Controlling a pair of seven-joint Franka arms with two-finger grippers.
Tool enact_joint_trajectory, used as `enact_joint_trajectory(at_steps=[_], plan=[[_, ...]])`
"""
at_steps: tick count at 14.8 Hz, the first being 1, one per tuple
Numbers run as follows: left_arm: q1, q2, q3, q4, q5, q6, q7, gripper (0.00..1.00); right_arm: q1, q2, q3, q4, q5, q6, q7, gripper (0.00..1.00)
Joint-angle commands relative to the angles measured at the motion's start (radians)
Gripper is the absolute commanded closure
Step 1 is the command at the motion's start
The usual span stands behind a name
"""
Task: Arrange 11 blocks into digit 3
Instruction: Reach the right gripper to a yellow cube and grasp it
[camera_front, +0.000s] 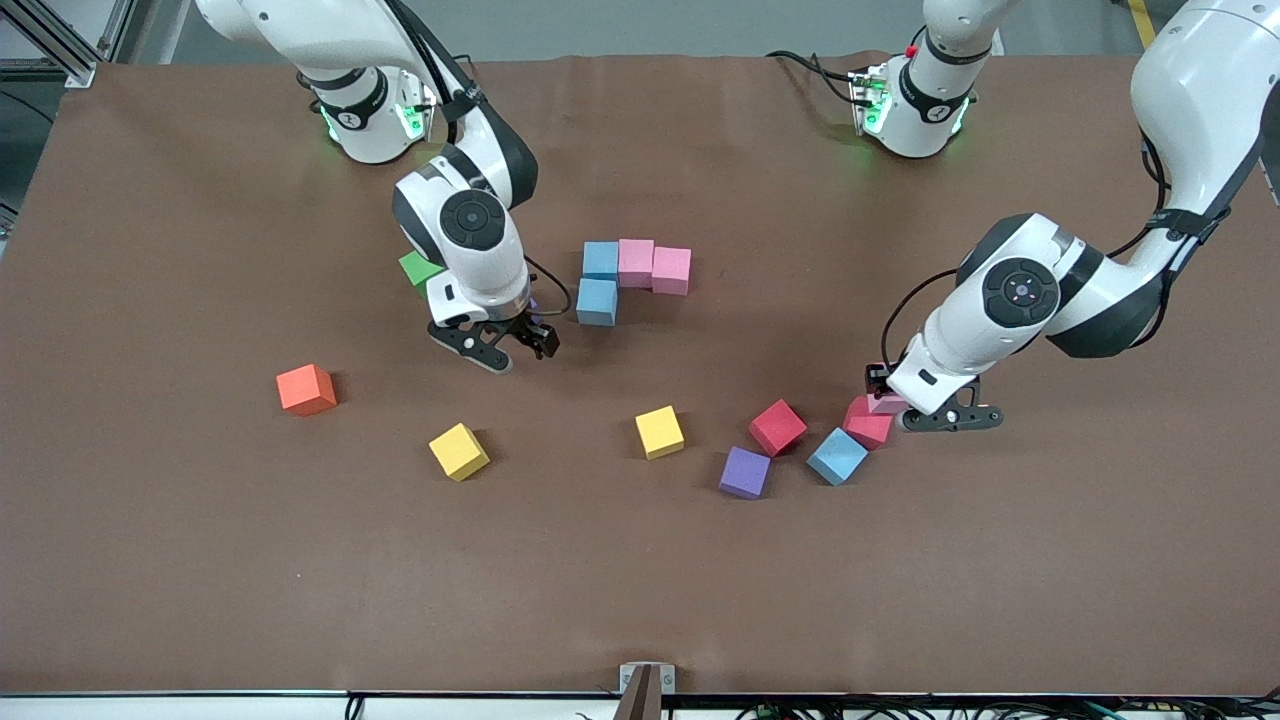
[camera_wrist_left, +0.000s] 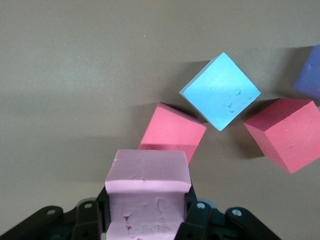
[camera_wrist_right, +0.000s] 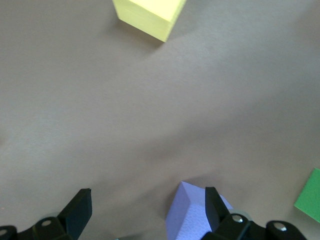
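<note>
The left tool (camera_wrist_left: 147, 220) is clamped on a pink cube (camera_wrist_left: 148, 192), whose foam dents between the fingers. It hangs over another cube of deeper pink-red (camera_front: 868, 426), at the left arm's end of a loose cluster. Just beside that one lies a blue cube (camera_front: 837, 455), turned cornerwise, then a red cube (camera_front: 777, 426) and a purple cube (camera_front: 745, 472), all close together with narrow gaps. A yellow cube (camera_front: 660, 432) sits apart from them toward the middle.

The right tool (camera_front: 512, 342) stands wide, well above the desk (camera_front: 640, 580), with a lilac cube (camera_wrist_right: 192, 215) lying below and beyond one finger. A green cube (camera_front: 420, 268) shows half hidden by that arm. A second yellow cube (camera_front: 459, 451) and an orange cube (camera_front: 306, 389) lie well apart, with open room around each.

The started figure (camera_front: 634, 276) lies farther from the front camera: two blue and two pink cubes touching in a hooked row.

The desk is a matte brown sheet, wide and bare toward the front edge.
</note>
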Motion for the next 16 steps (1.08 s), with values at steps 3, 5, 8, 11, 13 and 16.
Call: enact_joint_trajectory(at_steps=[3, 5, 8, 11, 13, 16], plan=[[-0.002, -0.018, -0.007, 0.007, -0.023, -0.021, -0.005, 0.51, -0.075, -0.033, 0.016, 0.007, -0.017, 0.008, 0.011, 0.00], [-0.002, -0.018, -0.007, 0.007, -0.023, -0.021, -0.006, 0.51, -0.118, 0.010, 0.016, 0.079, -0.017, 0.010, -0.015, 0.00], [-0.002, -0.018, -0.007, 0.007, -0.023, -0.021, -0.008, 0.51, -0.155, 0.131, 0.016, 0.243, -0.006, -0.025, 0.052, 0.00], [-0.003, -0.018, -0.007, 0.007, -0.023, -0.021, -0.008, 0.51, -0.206, 0.252, 0.016, 0.361, 0.004, -0.035, 0.121, 0.00], [-0.003, -0.018, -0.007, 0.007, -0.023, -0.021, -0.008, 0.51, -0.227, 0.337, 0.014, 0.421, 0.003, -0.035, 0.151, 0.00], [-0.003, -0.018, -0.007, 0.007, -0.023, -0.021, -0.008, 0.51, -0.269, 0.354, 0.016, 0.447, 0.006, -0.039, 0.146, 0.00]])
